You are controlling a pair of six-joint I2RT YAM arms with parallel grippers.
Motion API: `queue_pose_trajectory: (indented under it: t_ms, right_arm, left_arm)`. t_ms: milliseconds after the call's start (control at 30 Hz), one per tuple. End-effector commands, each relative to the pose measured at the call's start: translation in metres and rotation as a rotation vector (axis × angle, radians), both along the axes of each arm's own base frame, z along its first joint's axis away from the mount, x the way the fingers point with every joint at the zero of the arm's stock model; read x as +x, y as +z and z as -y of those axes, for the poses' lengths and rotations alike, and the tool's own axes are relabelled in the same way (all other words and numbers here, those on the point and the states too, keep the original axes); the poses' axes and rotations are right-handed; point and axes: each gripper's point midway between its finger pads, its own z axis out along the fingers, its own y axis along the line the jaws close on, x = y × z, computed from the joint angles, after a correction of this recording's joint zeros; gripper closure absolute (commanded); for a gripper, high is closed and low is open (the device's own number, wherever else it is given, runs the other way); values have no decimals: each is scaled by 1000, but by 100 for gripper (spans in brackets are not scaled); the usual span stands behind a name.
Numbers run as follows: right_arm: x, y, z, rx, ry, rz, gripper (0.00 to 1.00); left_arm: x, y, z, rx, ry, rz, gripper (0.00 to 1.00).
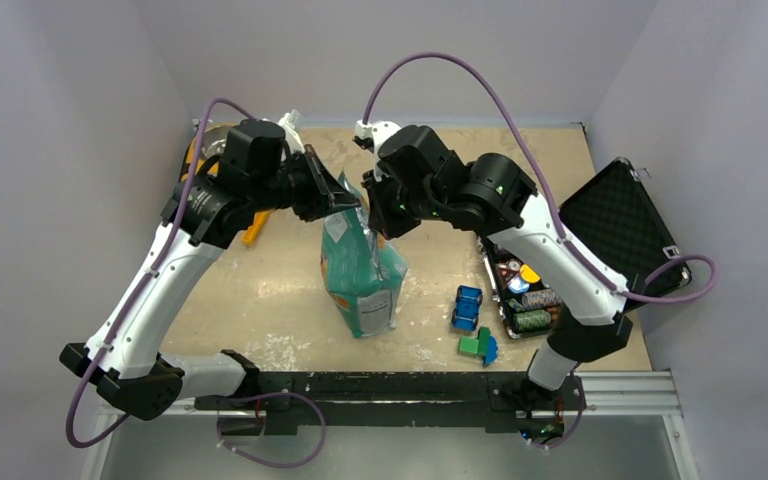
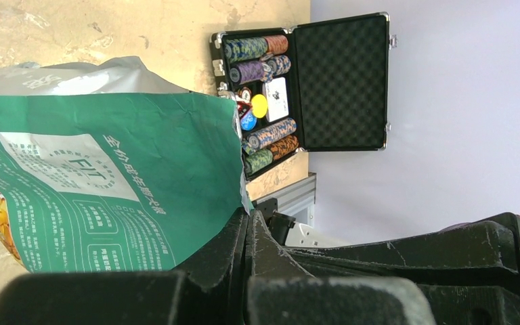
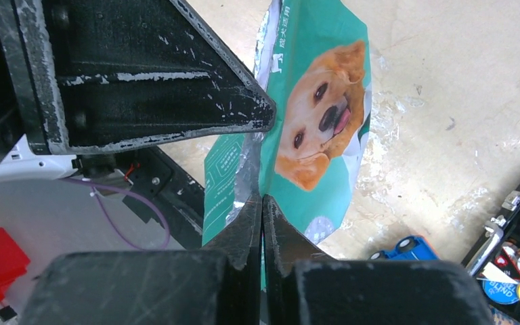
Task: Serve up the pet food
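Observation:
The teal-green pet food bag (image 1: 360, 265) stands upright mid-table, with an orange dog picture on its front (image 3: 318, 115). The kibble itself is hidden inside. My left gripper (image 1: 343, 200) is shut on the left side of the bag's top edge; in the left wrist view (image 2: 249, 215) the jaws are pressed together on the bag's rim (image 2: 108, 169). My right gripper (image 1: 376, 205) is shut on the right side of the top edge; in the right wrist view (image 3: 263, 201) a thin strip of bag sits between the jaws. Both grippers meet above the bag's mouth.
An open black case (image 1: 610, 225) holding stacked poker chips (image 1: 522, 295) lies at the right. A blue toy car (image 1: 467, 307) and a green toy (image 1: 480, 345) lie right of the bag. A metal bowl (image 1: 215, 140) and an orange tool (image 1: 255, 228) sit behind my left arm.

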Motion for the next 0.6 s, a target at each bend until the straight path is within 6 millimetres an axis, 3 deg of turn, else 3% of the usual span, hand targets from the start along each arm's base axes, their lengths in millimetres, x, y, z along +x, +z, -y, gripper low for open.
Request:
queue_pose_trajectory:
  t_ms: [0, 200, 367, 433, 500, 567]
  right_arm:
    - [-31, -8, 15, -7, 59, -76, 100]
    - [-44, 7, -10, 154, 202, -78, 100]
    - [-42, 22, -17, 268, 217, -95, 100]
    - [-41, 23, -16, 293, 209, -115, 100]
    - [-40, 21, -17, 308, 205, -131, 100]
    - [-40, 20, -17, 315, 199, -144, 100]
  left_arm:
    - [12, 18, -12, 8, 71, 84, 100]
    - [-7, 14, -10, -3, -6, 65, 100]
    - [-38, -3, -18, -33, -34, 3, 59]
    - [-46, -8, -21, -68, -17, -8, 52]
    - [-46, -11, -17, -115, -18, -7, 51]
    - [-42, -10, -9, -156, -28, -2, 57]
